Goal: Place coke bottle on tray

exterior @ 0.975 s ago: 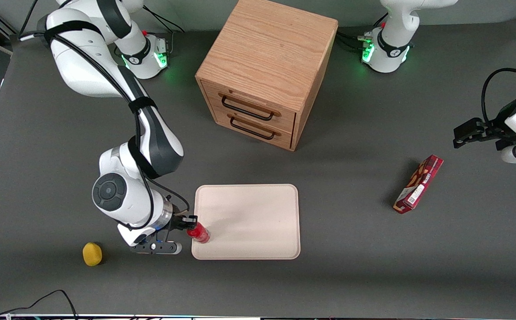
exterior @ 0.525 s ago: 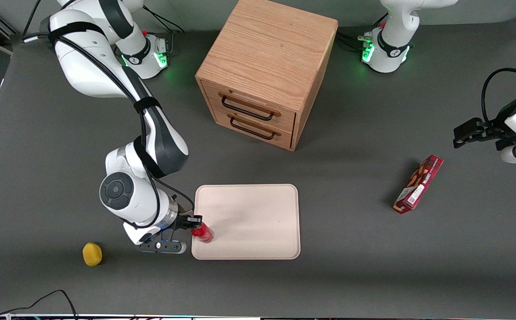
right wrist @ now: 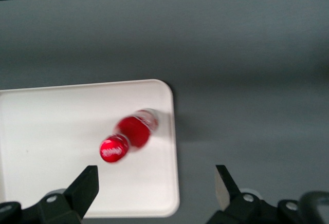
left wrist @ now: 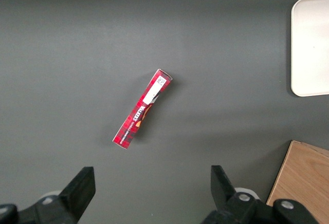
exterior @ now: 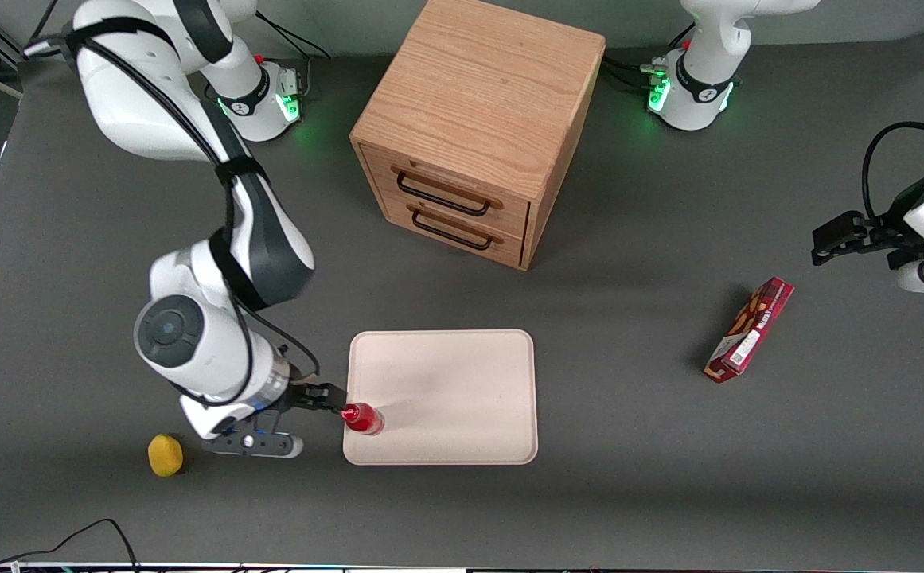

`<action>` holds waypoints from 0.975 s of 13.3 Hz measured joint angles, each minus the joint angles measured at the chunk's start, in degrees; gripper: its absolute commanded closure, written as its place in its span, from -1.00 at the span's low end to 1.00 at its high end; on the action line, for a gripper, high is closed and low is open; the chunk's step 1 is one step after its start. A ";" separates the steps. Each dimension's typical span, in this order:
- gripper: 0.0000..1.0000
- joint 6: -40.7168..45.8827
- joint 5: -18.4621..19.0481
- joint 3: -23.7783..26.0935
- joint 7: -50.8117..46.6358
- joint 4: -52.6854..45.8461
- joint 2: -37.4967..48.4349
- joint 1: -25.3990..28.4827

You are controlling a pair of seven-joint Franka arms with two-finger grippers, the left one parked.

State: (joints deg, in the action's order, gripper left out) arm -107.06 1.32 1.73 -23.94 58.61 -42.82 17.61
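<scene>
The coke bottle point(exterior: 364, 418), small, glossy red and red-capped, stands upright on the tray point(exterior: 462, 382), close to the tray's edge at the working arm's end and its corner nearer the front camera. My right gripper point(exterior: 333, 396) hovers above the bottle, open and holding nothing. In the right wrist view the bottle point(right wrist: 131, 134) is seen from above on the pale beige tray point(right wrist: 51, 147). It lies clear of the gripper point(right wrist: 156, 190), whose dark fingers point(right wrist: 85, 185) stand wide apart.
A wooden drawer cabinet point(exterior: 469, 135) stands farther from the front camera than the tray. A flat red snack box point(exterior: 750, 329) lies toward the parked arm's end. A small yellow object point(exterior: 165, 454) sits beside the working arm, near the table's front.
The gripper has let go of the bottle and risen up off it. The bottle stays standing on the tray.
</scene>
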 measured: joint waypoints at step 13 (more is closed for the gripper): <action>-1.00 8.33 -4.14 -0.24 18.43 27.39 32.97 -18.17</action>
State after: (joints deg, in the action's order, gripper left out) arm -98.73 -2.81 1.49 -5.51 86.00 -9.85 -0.56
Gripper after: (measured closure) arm 0.000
